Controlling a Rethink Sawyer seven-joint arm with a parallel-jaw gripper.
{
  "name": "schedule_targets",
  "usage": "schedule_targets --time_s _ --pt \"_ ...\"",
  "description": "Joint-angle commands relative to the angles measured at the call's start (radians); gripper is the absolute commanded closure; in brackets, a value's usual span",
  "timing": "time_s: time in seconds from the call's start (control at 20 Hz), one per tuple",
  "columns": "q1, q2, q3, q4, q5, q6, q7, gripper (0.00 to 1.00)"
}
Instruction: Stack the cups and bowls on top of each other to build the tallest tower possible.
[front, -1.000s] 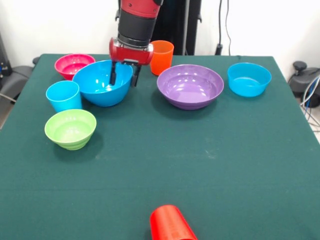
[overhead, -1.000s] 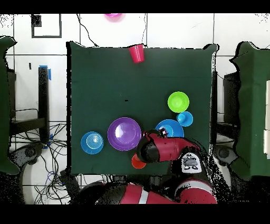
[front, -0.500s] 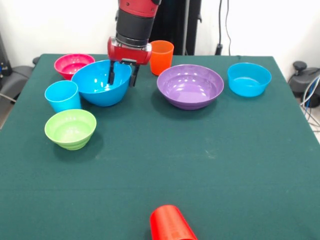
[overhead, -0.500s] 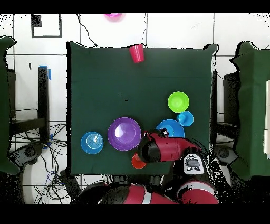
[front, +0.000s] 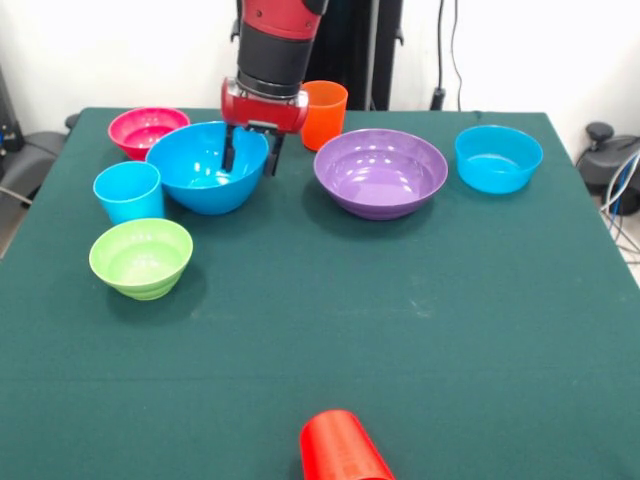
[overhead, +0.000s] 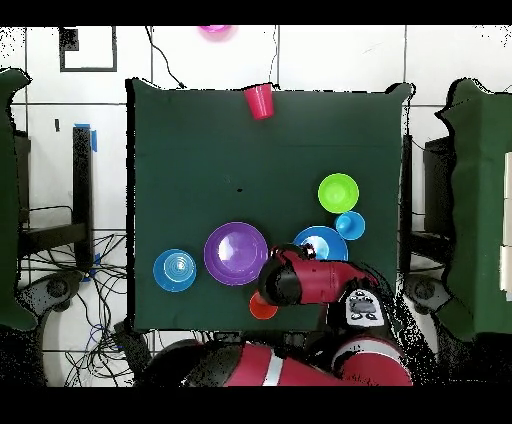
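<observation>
My gripper (front: 250, 157) hangs over the far right rim of a large blue bowl (front: 200, 172), open, with one finger inside the bowl and the other outside it. Behind it stands an orange cup (front: 325, 115). A light blue cup (front: 128, 192) sits just left of the bowl, a pink bowl (front: 146, 129) lies behind it and a lime green bowl (front: 141, 257) in front. To the right are a purple bowl (front: 380, 172) and a smaller blue bowl (front: 498, 158). A red cup (front: 343, 448) lies on its side at the near edge. Nothing is stacked.
In the overhead view the arm (overhead: 310, 283) covers the gripper and part of the blue bowl (overhead: 322, 240). The purple bowl (overhead: 236, 253) and the orange cup (overhead: 262, 308) lie beside it. A pink object (overhead: 213, 30) lies on the floor beyond the table.
The gripper drifted slightly left and then back right, still straddling the blue bowl's rim; the bowl and the light blue cup shifted a little with it. The other pieces stayed put.
</observation>
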Motion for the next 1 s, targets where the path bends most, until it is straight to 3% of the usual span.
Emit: schedule_targets --time_s 0.05,0.55,0.6,1.0 --pt "0.077 0.109 0.057 -0.005 0.096 -0.053 0.226 0.00" --pt "0.173 0.161 0.000 -0.042 0.149 -0.085 0.272 0.00" --pt "0.179 0.165 -0.006 -0.043 0.156 -0.093 0.285 1.00" --pt "0.179 0.161 -0.003 -0.046 0.156 -0.085 0.281 1.00"
